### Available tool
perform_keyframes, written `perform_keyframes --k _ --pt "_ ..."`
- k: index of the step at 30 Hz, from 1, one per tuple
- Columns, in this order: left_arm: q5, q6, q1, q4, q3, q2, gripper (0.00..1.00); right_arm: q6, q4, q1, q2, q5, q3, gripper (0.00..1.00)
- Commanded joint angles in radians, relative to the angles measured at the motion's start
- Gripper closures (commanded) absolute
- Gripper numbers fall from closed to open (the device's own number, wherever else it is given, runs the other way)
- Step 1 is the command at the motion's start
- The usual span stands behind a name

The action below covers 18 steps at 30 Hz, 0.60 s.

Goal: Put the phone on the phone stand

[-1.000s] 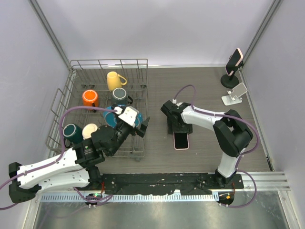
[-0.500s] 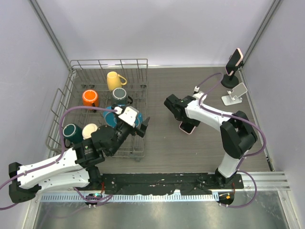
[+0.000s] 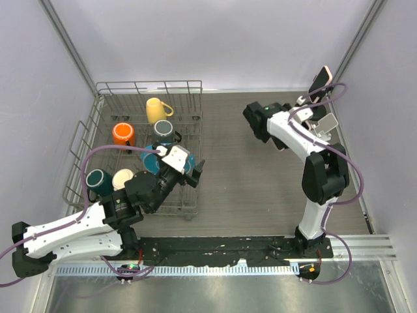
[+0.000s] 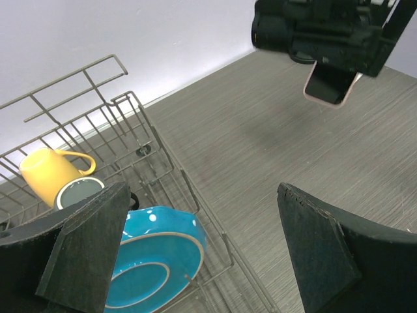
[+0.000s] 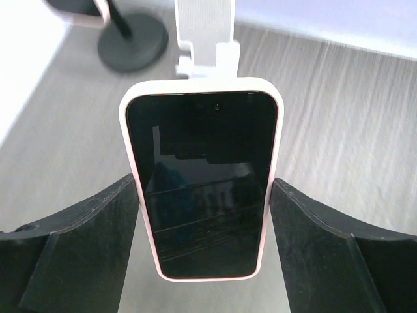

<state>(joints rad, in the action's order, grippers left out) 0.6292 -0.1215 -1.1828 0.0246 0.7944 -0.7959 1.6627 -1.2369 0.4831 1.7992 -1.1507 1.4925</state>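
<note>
while my right gripper [image 5: 203,195] is clamped on the phone [image 5: 202,163] — one finger [image 5: 78,241] against each long edge of its pink case, dark screen up toward my wrist camera — it hangs clear of the table [image 3: 247,189] at the far right. in the wrist view the white stand [image 5: 203,26] sits just beyond the phone's top edge. the black phone stand [image 5: 133,49] is beside it, already gripping another phone [image 3: 321,79]. my left gripper [image 4: 202,208] hovers spread and empty over the wire rack [image 3: 130,88].

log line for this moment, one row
right gripper: shut on phone, raised | left gripper: open, empty | phone stand: ahead, not yet reached
</note>
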Motion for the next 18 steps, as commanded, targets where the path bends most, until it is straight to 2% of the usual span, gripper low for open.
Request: perform_keyframes --k 1,4,8,18 --pt "0.021 -0.012 -0.003 0.031 0.017 0.007 0.01 0.155 -0.154 -0.129 0.104 -0.26 0.214 1.0" --pt "0.02 -0.015 -0.003 0.031 0.019 0.009 0.01 0.218 -0.257 -0.207 0.19 -0.334 0.332 1.0" --pt "0.018 -0.012 -0.003 0.031 0.019 0.012 0.0 0.189 -0.266 -0.296 0.255 -0.383 0.419 1.0" --pt "0.015 -0.007 -0.003 0.032 0.017 0.02 0.01 0.079 -0.262 -0.373 0.371 -0.555 0.568 1.0"
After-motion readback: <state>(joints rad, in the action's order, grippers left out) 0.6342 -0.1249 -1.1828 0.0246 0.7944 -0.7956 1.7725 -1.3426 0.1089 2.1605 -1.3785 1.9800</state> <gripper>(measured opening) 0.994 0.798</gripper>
